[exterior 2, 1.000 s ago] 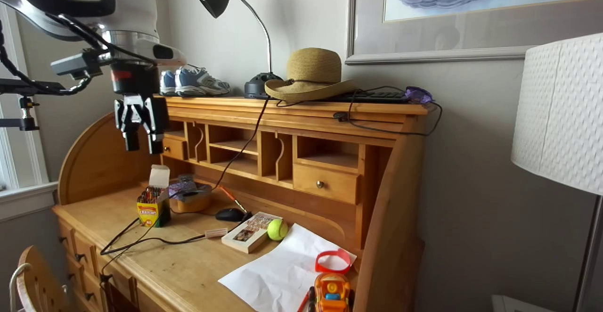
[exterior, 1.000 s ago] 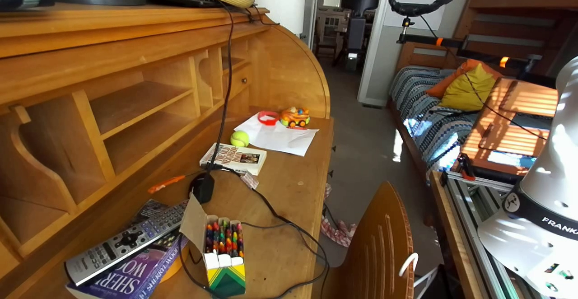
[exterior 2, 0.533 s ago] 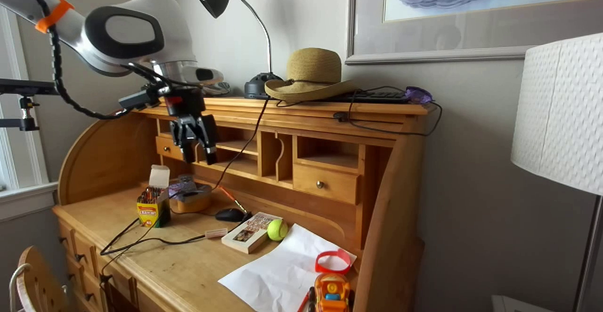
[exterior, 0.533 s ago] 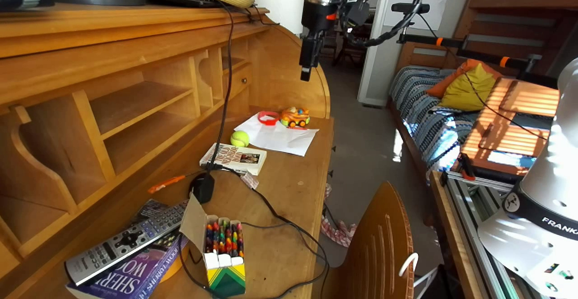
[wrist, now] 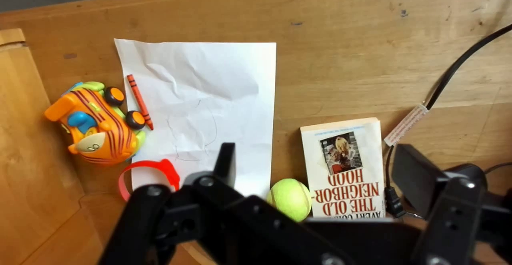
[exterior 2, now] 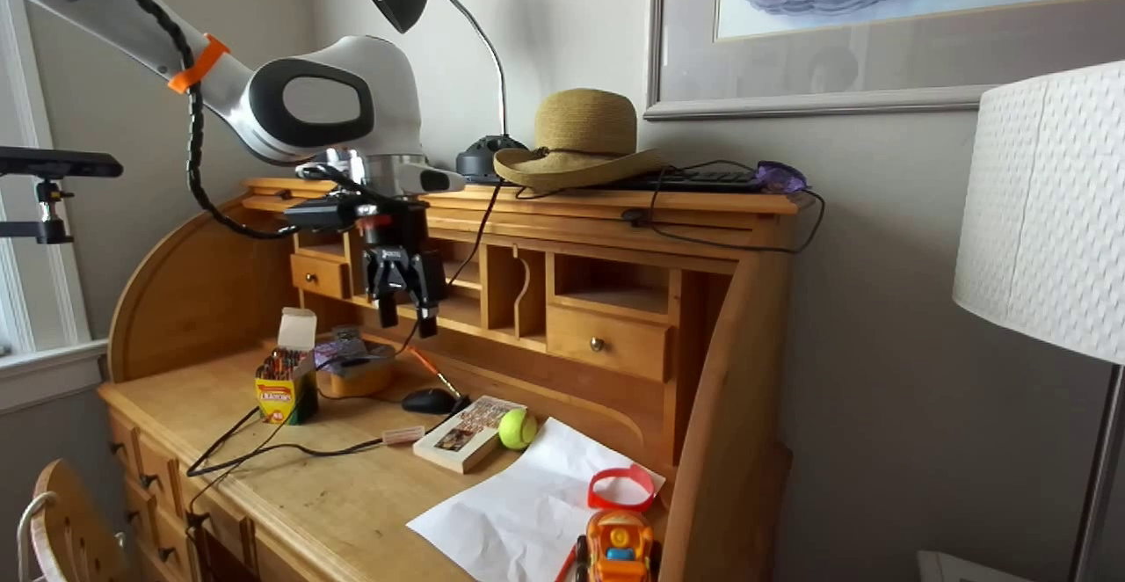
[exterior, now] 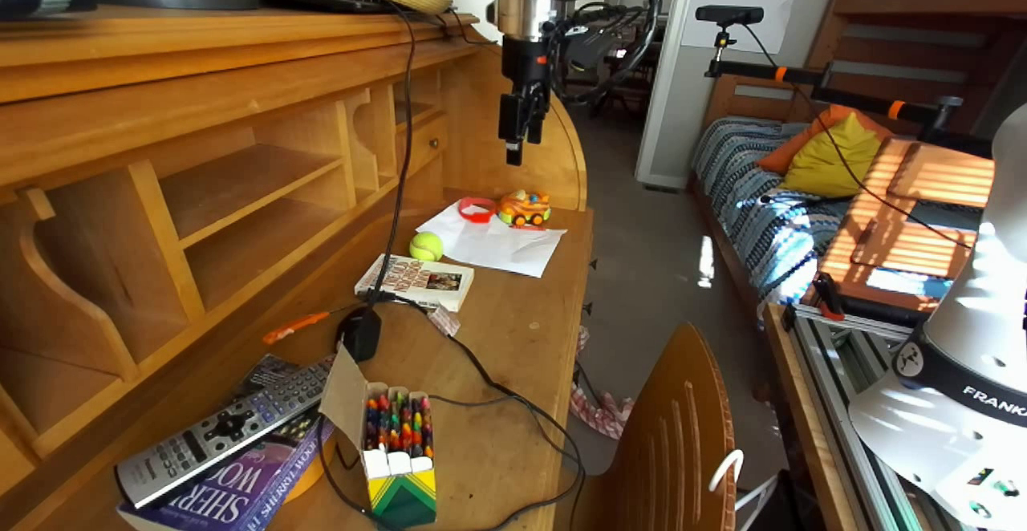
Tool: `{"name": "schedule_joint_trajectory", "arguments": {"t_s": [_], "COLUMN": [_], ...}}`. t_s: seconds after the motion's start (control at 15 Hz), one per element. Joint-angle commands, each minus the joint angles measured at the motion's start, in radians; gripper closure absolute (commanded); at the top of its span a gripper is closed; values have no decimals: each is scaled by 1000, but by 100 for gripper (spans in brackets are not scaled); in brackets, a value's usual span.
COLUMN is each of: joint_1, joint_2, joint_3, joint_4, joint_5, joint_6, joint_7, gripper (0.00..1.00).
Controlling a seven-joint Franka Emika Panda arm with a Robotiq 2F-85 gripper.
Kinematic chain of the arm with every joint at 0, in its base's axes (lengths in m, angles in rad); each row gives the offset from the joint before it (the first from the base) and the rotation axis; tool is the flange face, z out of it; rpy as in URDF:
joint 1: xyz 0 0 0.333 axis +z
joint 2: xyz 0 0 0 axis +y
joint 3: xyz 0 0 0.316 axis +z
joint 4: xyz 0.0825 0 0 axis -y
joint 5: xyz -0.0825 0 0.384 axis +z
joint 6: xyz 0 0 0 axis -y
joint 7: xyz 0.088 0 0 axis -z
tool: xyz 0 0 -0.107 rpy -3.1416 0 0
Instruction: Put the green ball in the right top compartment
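The green ball is a yellow-green tennis ball (exterior 2: 518,429) on the desk, beside a paperback book (exterior 2: 470,433) and at the paper's edge. It also shows in an exterior view (exterior: 426,247) and in the wrist view (wrist: 291,199), partly covered by the gripper linkage. The right top compartment (exterior 2: 613,295) is an open cubby above a drawer with a round knob; it also shows in an exterior view (exterior: 414,116). My gripper (exterior 2: 408,327) is open and empty, high above the desk. In the wrist view the gripper (wrist: 320,165) has its fingers wide apart, with ball and book between them.
White paper (exterior 2: 527,503), a red band (exterior 2: 622,487) and an orange toy car (exterior 2: 618,549) lie past the ball. A black cord (exterior: 405,154) hangs before the shelves. A crayon box (exterior 2: 286,380) and mouse (exterior 2: 429,401) stand on the desk. A wooden chair (exterior: 666,451) stands in front.
My arm has swung in over the desk and lowered, towards the ball and the right end. The gripper stays open. The ball, book and other desk items have not moved.
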Motion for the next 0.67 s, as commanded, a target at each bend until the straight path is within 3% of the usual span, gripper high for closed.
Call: {"name": "schedule_joint_trajectory", "arguments": {"t_s": [0.0,0.4,0.6], "joint_1": [-6,-42,-55], "joint_2": [29,235,292], "joint_3": [14,39,42], "joint_4": [20,130,143], "joint_5": [-49,-24,-36], "joint_6": [18,158,209], "joint_7": [10,-199,-190], "gripper": [0,0,0]}}
